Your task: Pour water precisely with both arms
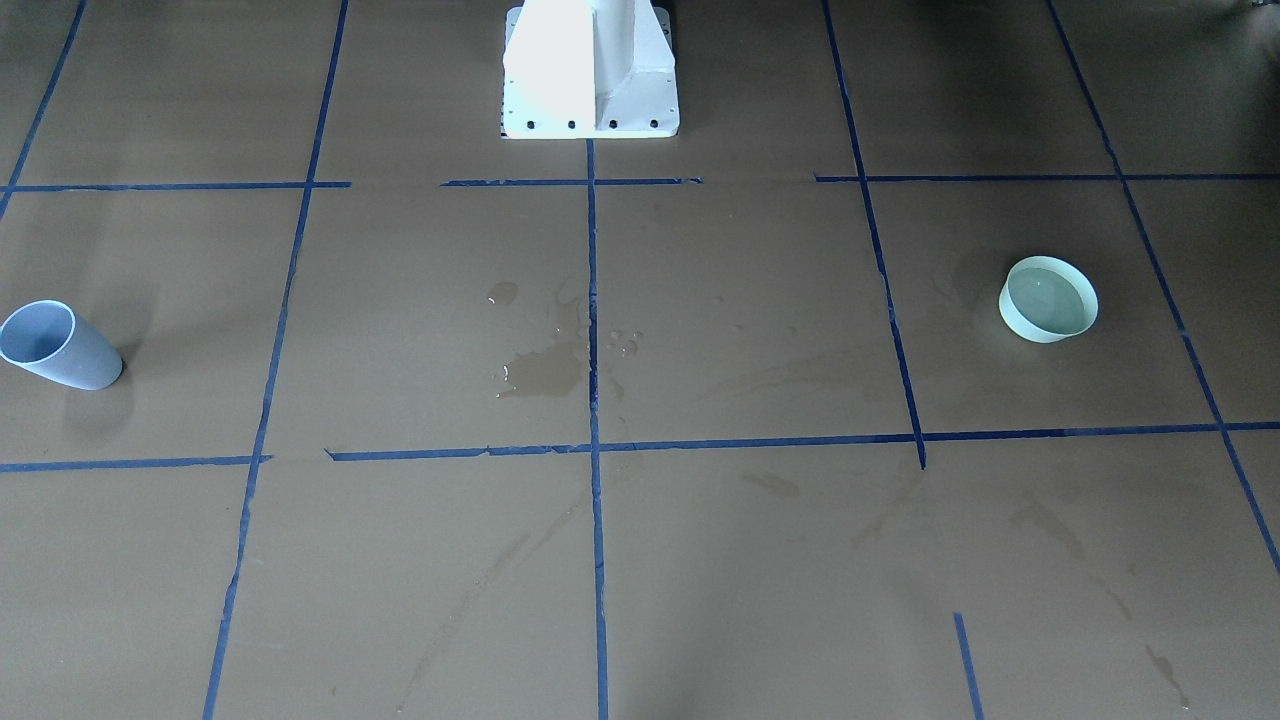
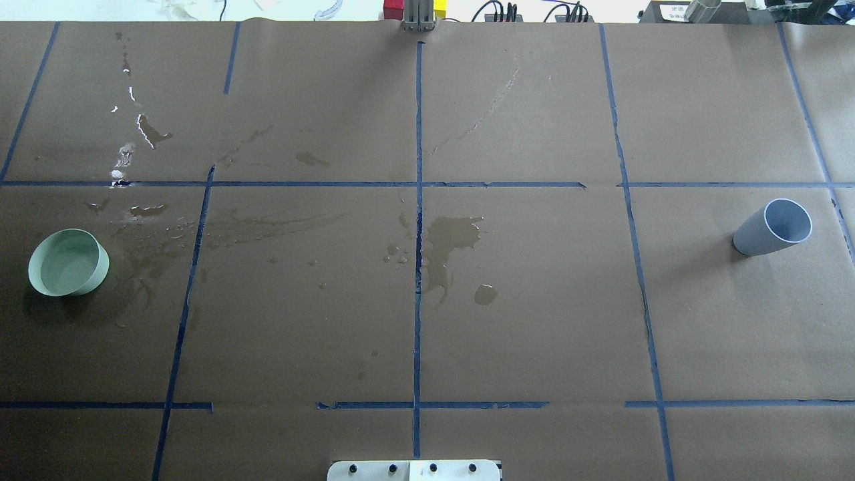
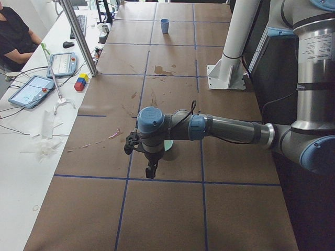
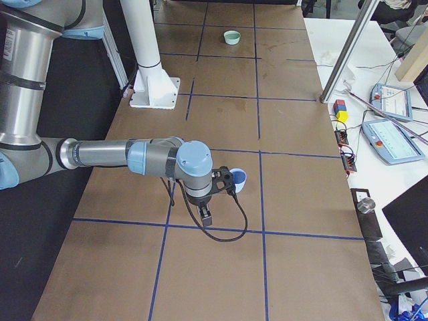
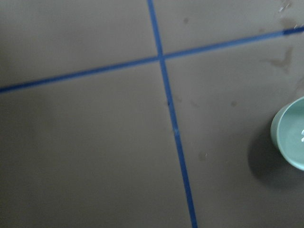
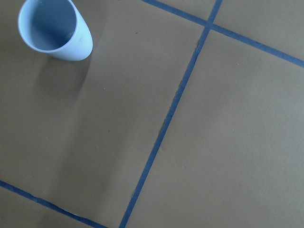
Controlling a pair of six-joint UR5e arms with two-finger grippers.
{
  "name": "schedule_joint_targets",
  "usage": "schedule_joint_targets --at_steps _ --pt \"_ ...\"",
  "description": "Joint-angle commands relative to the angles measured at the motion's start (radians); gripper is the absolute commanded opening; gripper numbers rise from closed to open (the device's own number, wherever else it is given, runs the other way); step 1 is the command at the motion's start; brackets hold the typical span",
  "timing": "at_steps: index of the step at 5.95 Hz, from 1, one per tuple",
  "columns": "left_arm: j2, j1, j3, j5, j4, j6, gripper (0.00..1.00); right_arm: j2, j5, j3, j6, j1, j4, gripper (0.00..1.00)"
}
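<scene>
A pale green bowl (image 1: pixel 1048 299) (image 2: pixel 69 262) (image 5: pixel 290 140) stands on the robot's left side of the table. Its inside has a faint sheen that may be water; I cannot tell for sure. A light blue cup (image 1: pixel 60 345) (image 2: pixel 773 227) (image 6: pixel 54 28) stands upright on the robot's right side. The left arm (image 3: pixel 230 128) reaches over the bowl's area, its gripper (image 3: pixel 151 170) pointing down beside the bowl. The right arm (image 4: pixel 107 154) holds its gripper (image 4: pixel 206 217) high above the table, off to the side of the cup (image 4: pixel 238 179). Whether either gripper is open or shut I cannot tell.
A dark wet stain (image 2: pixel 451 237) with small drops lies by the centre tape line. The white pedestal (image 1: pixel 590 70) stands at the robot's edge. Beyond the far edge, a side table carries tablets (image 3: pixel 31 90) and coloured blocks (image 3: pixel 81 82), with a metal post (image 3: pixel 78 36). A seated person (image 3: pixel 15 36) is there.
</scene>
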Motion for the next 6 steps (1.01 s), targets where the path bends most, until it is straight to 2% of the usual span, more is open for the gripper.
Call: schedule_joint_targets --at_steps 1,2,3,4,6 --pt "0.049 0.000 0.002 -0.005 0.017 0.007 1.00 0.009 -0.014 0.004 0.036 -0.055 -0.051 1.00" --pt "0.047 0.000 0.004 -0.019 0.017 0.004 1.00 0.001 0.003 0.001 0.142 -0.057 -0.045 1.00" --pt "0.047 0.000 0.010 -0.075 0.017 0.001 1.00 0.001 0.023 0.000 0.240 -0.057 -0.041 1.00" --pt "0.041 0.001 0.011 -0.080 0.013 -0.004 1.00 0.002 0.025 0.000 0.302 -0.057 -0.036 1.00" --pt "0.040 0.000 0.012 -0.082 0.008 -0.003 1.00 0.001 0.028 0.000 0.304 -0.057 0.003 1.00"
